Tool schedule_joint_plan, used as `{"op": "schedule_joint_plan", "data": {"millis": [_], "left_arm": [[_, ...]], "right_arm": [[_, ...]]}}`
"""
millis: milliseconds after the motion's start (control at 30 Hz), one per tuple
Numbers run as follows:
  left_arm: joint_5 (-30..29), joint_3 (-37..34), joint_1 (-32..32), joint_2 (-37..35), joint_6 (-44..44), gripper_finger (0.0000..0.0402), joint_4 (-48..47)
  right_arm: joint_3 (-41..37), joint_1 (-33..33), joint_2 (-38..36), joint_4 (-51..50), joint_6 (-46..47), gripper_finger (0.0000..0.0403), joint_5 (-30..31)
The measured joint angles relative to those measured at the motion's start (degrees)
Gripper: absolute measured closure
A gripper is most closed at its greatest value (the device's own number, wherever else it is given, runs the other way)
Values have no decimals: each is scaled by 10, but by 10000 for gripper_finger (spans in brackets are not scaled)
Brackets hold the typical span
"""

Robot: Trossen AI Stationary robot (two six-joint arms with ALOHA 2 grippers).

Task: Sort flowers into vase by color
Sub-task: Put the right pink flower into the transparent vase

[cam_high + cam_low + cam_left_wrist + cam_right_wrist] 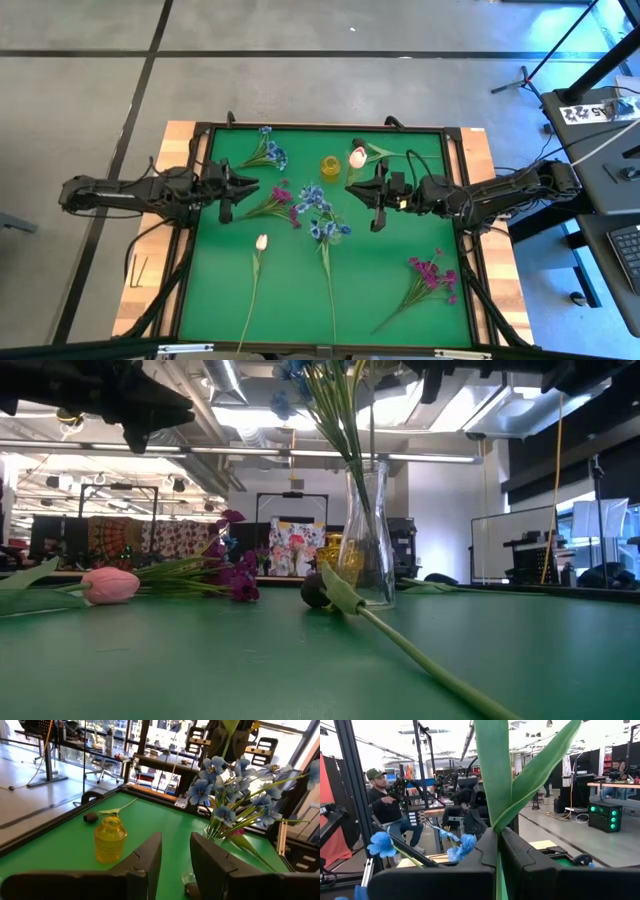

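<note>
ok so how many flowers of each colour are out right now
blue sprays: 2 (one loose, one bunch in the clear glass vase)
magenta sprays: 2
white-pink tulips: 2
dark tulips: 2
total: 8

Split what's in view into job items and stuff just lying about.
Job items: loose blue spray; glass vase holding blue flowers; yellow vase; magenta sprays; pink tulip; dark tulip; leafy stem clamped in the right gripper.

Lying about, off the mat: keyboard; a person is also in the background.
</note>
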Motion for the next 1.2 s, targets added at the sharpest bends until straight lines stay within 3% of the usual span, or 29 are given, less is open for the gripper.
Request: {"op": "schedule_joint_plan", "data": {"millis": [300, 600, 967, 1200], "left_arm": [[-2, 2, 0, 27, -2, 303, 1], [-2, 2, 0, 27, -4, 303, 2], [2, 2, 0, 27, -31, 303, 2], [2, 2, 0, 27, -49, 303, -9]], "right_arm": [[0, 13, 0, -25, -6, 396, 3], [0, 53, 2, -28, -45, 396, 47], [-1, 52, 65, -21, -37, 396, 57], [-1, 52, 59, -58, -25, 371, 52]]}}
